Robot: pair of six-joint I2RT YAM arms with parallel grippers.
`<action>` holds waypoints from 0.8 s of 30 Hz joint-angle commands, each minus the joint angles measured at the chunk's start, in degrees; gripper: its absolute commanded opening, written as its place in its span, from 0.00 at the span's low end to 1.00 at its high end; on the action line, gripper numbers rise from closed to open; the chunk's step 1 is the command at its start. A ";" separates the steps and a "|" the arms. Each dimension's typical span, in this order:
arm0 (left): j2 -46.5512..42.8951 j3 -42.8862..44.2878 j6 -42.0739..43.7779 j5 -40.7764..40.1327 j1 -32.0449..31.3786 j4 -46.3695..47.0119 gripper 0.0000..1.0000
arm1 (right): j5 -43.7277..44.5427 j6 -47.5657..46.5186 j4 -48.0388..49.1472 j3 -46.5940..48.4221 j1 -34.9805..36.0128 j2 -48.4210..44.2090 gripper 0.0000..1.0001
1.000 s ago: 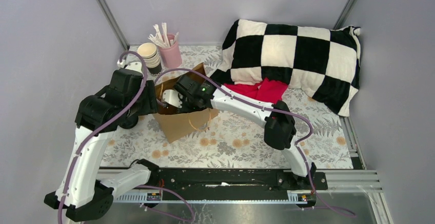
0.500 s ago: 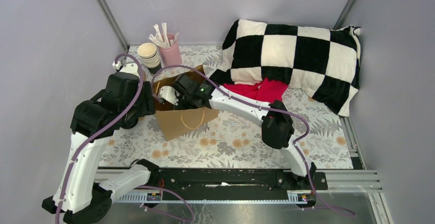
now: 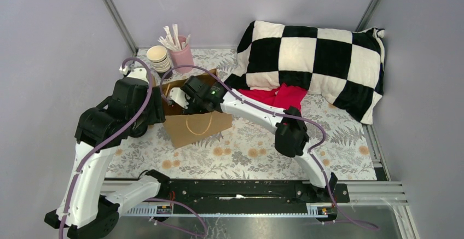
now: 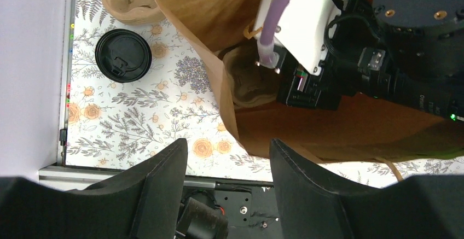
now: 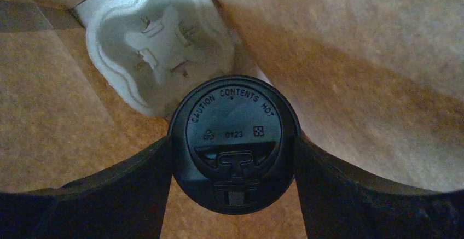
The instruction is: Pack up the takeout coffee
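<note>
Right claw (image 5: 233, 147) snug around takeout coffee (image 5: 234, 127)

- I work at a table (image 3: 246, 151) covered in a pale cloth printed with grey ferns and orange flowers.
- Plain lilac-grey walls (image 3: 235, 4) close in its back, left and right.
- Slanted metal posts (image 3: 115, 15) rise from both far corners.
- A black rail (image 3: 246, 192) runs along the near edge.
- A black-and-cream chequered pillow (image 3: 312, 58) fills the far right corner, touching a red cloth (image 3: 273, 95).
- The light is soft and even.

The right gripper (image 5: 234, 146) has been moved slightly sideways inside the paper bag (image 3: 199, 132), toward its left wall.
</note>
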 commanded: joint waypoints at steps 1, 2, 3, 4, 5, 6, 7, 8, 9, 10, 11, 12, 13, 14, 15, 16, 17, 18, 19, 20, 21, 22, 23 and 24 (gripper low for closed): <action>-0.62 1.21 -0.41 -1.94 -0.19 2.19 0.61 | -3.31 6.33 -13.51 4.13 0.24 7.09 0.69; -0.64 1.43 -0.53 -1.96 -0.19 2.35 0.61 | -2.90 6.74 -13.74 5.57 0.24 6.87 0.71; -0.62 1.59 -0.66 -1.89 -0.19 2.43 0.61 | -2.75 7.14 -13.83 6.87 0.24 6.55 0.74; -0.62 1.65 -0.83 -1.79 -0.19 2.54 0.61 | -2.72 7.65 -13.93 7.38 0.22 6.11 0.76; -0.74 1.53 -0.98 -1.67 -0.19 2.61 0.61 | -2.61 8.10 -14.00 8.07 0.28 5.75 0.78; -0.79 1.44 -1.14 -1.59 -0.19 2.64 0.61 | -2.49 8.43 -14.14 8.60 0.32 5.25 0.80; -0.92 1.35 -1.33 -1.70 -0.19 2.74 0.61 | -2.16 8.77 -14.31 9.04 0.40 4.79 0.82; -1.01 1.31 -1.43 -1.69 -0.19 2.86 0.61 | -1.68 8.98 -14.47 9.41 0.48 4.31 0.85; -1.10 1.28 -1.47 -1.64 -0.19 2.99 0.61 | -1.32 9.26 -14.45 9.63 0.54 3.69 0.90; -1.14 1.30 -1.52 -1.69 -0.19 3.04 0.61 | -1.17 9.43 -14.43 9.84 0.59 3.04 0.95; -1.15 1.29 -1.60 -1.72 -0.14 3.15 0.62 | -0.95 9.61 -14.38 10.03 0.66 2.44 0.99; -1.15 1.38 -1.76 -1.81 -0.18 3.18 0.62 | -0.86 9.92 -14.30 10.38 0.64 1.88 0.99; -1.15 1.38 -1.93 -1.80 -0.19 3.23 0.61 | -0.67 10.20 -14.25 10.95 0.68 1.47 1.00; -1.21 1.39 -2.18 -1.60 -0.18 3.29 0.62 | -0.53 10.43 -14.27 11.47 0.73 1.11 1.00; -1.23 1.32 -2.38 -1.43 -0.19 3.42 0.62 | -0.16 10.58 -14.35 12.05 0.80 0.69 1.00; -1.36 1.18 -2.56 -1.31 -0.19 3.51 0.61 | 0.09 10.71 -14.46 12.47 0.89 0.34 1.00; -1.39 1.00 -2.73 -1.36 -0.19 3.49 0.62 | 0.43 10.91 -14.65 12.74 0.97 -0.04 1.00; -1.51 0.79 -2.86 -1.38 -0.19 3.53 0.61 | 0.72 11.16 -14.86 12.92 1.07 -0.47 1.00; -1.69 0.71 -3.00 -1.58 -0.19 3.57 0.62 | 0.72 11.38 -14.98 12.91 1.18 -1.06 1.00; -1.75 0.62 -3.10 -1.63 -0.19 3.61 0.62 | 2.04 11.61 -15.14 12.86 1.20 -1.64 1.00; -1.83 0.60 -3.26 -1.70 -0.19 3.68 0.61 | 2.45 11.75 -15.18 12.78 1.26 -2.23 1.00; -1.85 0.60 -3.36 -1.62 -0.19 3.83 0.62 | 2.77 11.92 -15.38 12.81 1.29 -2.78 1.00; -1.83 0.55 -3.47 -1.65 -0.18 3.98 0.62 | 2.90 12.14 -15.50 12.83 1.25 -3.31 1.00; -1.81 0.47 -3.65 -1.67 -0.19 4.17 0.61 | 2.98 12.39 -15.56 12.92 1.34 -4.03 1.00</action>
